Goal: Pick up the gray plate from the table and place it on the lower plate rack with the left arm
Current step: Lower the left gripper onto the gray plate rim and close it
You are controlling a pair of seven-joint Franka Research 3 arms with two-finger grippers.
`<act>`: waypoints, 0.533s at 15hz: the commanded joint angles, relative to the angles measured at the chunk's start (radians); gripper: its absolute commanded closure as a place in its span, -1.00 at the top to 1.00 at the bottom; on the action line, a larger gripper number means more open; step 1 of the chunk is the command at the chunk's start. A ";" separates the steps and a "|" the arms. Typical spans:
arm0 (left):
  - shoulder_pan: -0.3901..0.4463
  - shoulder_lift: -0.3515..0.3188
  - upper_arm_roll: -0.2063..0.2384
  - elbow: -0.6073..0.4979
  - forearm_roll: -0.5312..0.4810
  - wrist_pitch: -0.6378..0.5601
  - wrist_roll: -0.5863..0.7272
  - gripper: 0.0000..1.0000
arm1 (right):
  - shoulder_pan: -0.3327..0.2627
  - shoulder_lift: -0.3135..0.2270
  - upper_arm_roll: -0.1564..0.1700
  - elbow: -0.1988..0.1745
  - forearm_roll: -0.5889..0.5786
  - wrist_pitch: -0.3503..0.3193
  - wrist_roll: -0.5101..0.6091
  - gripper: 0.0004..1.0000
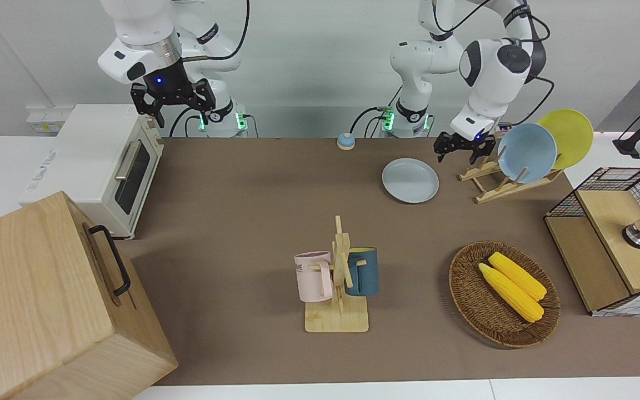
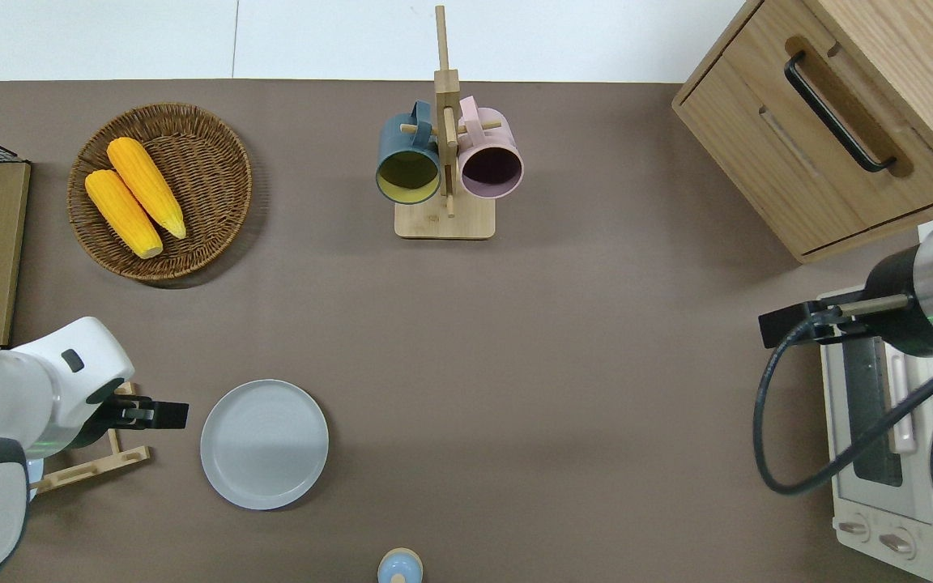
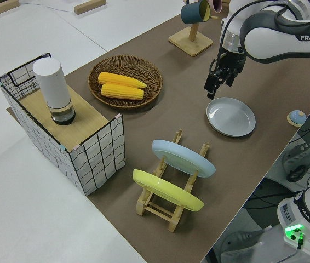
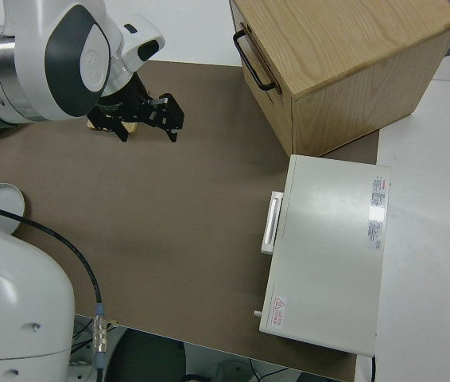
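Note:
The gray plate (image 1: 410,180) (image 2: 264,444) (image 3: 231,116) lies flat on the brown table mat. Beside it, toward the left arm's end of the table, stands the lower plate rack (image 1: 492,191) (image 2: 102,463) (image 3: 168,211), with a light-blue plate (image 1: 526,153) and a yellow plate (image 1: 570,136) leaning in its slots. My left gripper (image 1: 463,145) (image 2: 151,413) (image 3: 216,85) hangs open and empty over the strip between the rack's rail end and the gray plate's rim. The right arm is parked, its gripper (image 1: 174,106) (image 4: 145,119) open.
A wicker basket (image 1: 470,289) (image 2: 207,186) with two corn cobs and a wooden mug stand (image 1: 338,319) with a pink and a dark blue mug lie farther from the robots. A wire crate (image 1: 609,183), toaster oven (image 1: 103,161), wooden cabinet (image 1: 36,300) and small blue bell (image 1: 345,141) ring the mat.

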 commanded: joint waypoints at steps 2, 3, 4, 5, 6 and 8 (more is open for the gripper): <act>-0.005 -0.041 -0.016 -0.174 -0.010 0.186 -0.015 0.98 | -0.010 -0.002 0.006 0.006 0.010 -0.014 -0.001 0.97; -0.005 -0.040 -0.016 -0.200 -0.010 0.219 -0.015 0.98 | -0.010 -0.002 0.006 0.006 0.010 -0.014 0.000 0.98; -0.005 -0.036 -0.016 -0.222 -0.010 0.249 -0.018 0.98 | -0.010 -0.002 0.006 0.006 0.010 -0.014 0.000 0.98; -0.005 -0.030 -0.016 -0.231 -0.010 0.269 -0.018 0.98 | -0.010 -0.002 0.006 0.006 0.010 -0.014 0.000 0.97; -0.005 -0.018 -0.018 -0.234 -0.008 0.283 -0.018 0.98 | -0.010 -0.002 0.006 0.006 0.010 -0.014 0.000 0.97; -0.007 0.014 -0.018 -0.238 -0.008 0.309 -0.018 0.98 | -0.010 -0.002 0.006 0.006 0.010 -0.014 -0.001 0.98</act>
